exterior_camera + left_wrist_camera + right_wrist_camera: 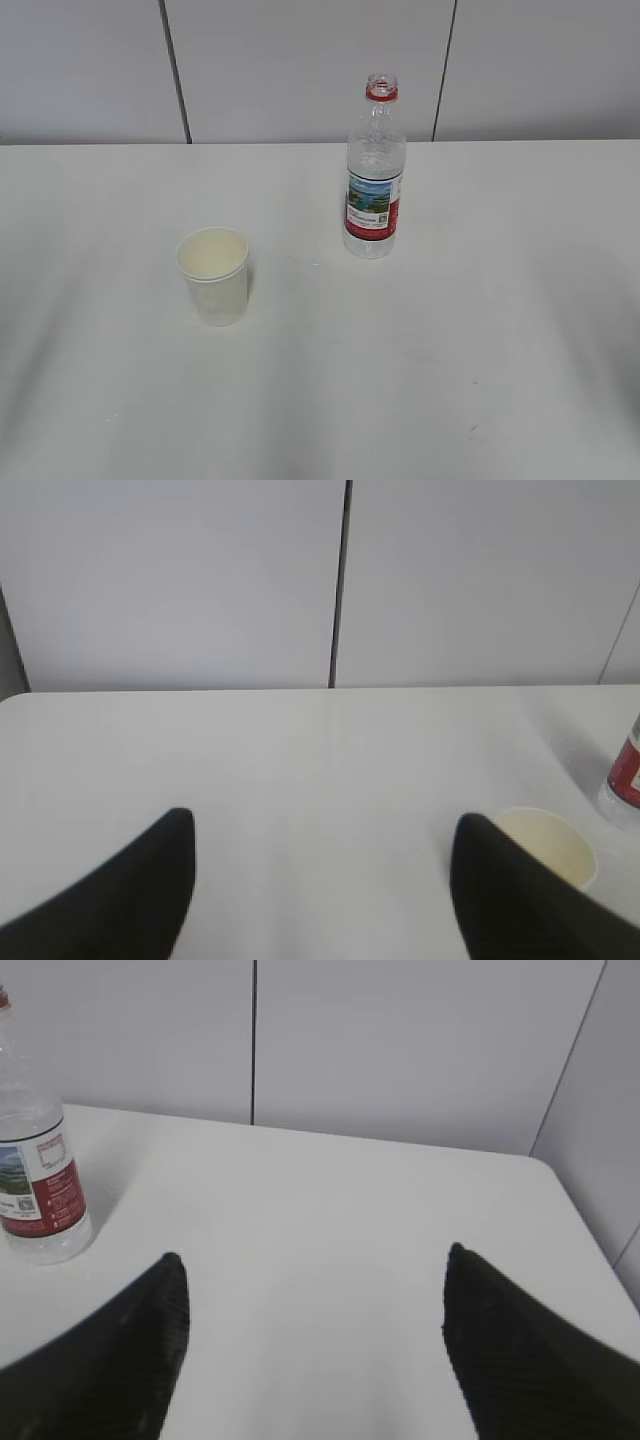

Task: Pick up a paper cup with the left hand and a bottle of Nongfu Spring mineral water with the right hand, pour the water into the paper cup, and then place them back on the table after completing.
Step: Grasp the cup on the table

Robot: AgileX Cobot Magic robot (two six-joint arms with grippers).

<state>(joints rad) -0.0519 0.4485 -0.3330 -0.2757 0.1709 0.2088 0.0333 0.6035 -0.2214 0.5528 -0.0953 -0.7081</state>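
Both claws gape wide and hold nothing: the left claw (320, 880) fills the lower frame of its wrist view, the right claw (315, 1330) likewise. On the white tabletop (450, 380), the paper cup (214, 275) stands upright left of centre; farther back, right of centre, stands the uncapped Nongfu Spring bottle (374, 180).

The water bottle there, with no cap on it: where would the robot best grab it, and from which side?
Probably around the middle of the bottle, at the red label or just above, where the body is straight and widest. It stands upright and uncapped, so a level, sideways approach suits it. The right hand, open, sees it to its left, so it would come in from the bottle's right.
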